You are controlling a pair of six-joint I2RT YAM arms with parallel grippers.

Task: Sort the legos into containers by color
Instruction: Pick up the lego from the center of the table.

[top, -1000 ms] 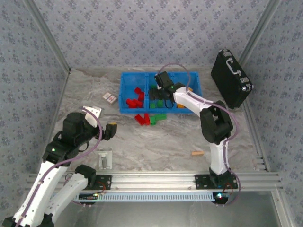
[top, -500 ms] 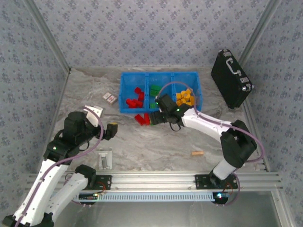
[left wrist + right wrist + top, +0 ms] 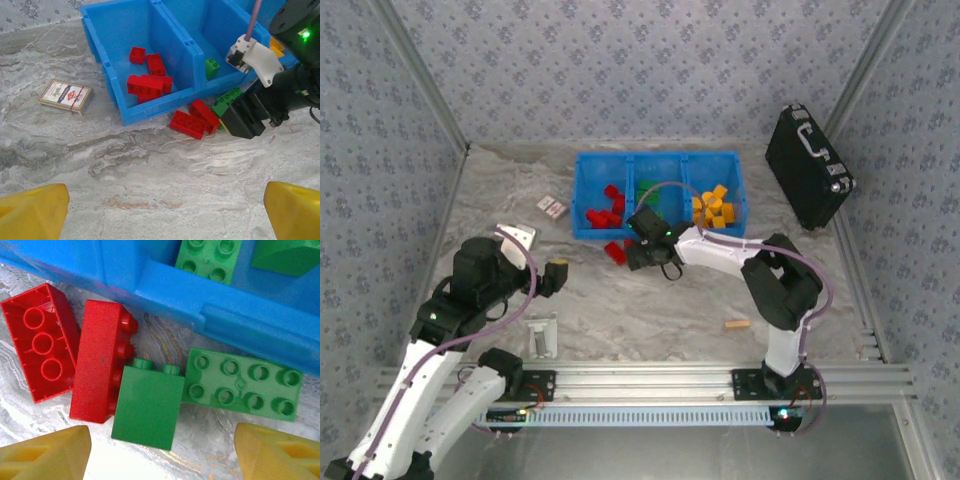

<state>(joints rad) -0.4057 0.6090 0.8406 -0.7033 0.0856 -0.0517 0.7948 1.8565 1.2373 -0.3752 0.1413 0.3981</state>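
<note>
Overhead's blurry, but wrist cams show us left hand (image 3: 162,212) and right hand (image 3: 161,455) spread wide, empty; green legos (image 3: 147,407) beside the containers (image 3: 240,320).

Right gripper (image 3: 642,256): relocated from over the middle bin of the containers (image 3: 660,155) to their near side, now above loose red and green legos (image 3: 147,407).

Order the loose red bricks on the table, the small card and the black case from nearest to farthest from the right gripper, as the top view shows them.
1. Red bricks: just to the left of the right gripper.
2. Small card: farther to the left and a little farther back.
3. Black case: at the far right, well behind the gripper.
</note>
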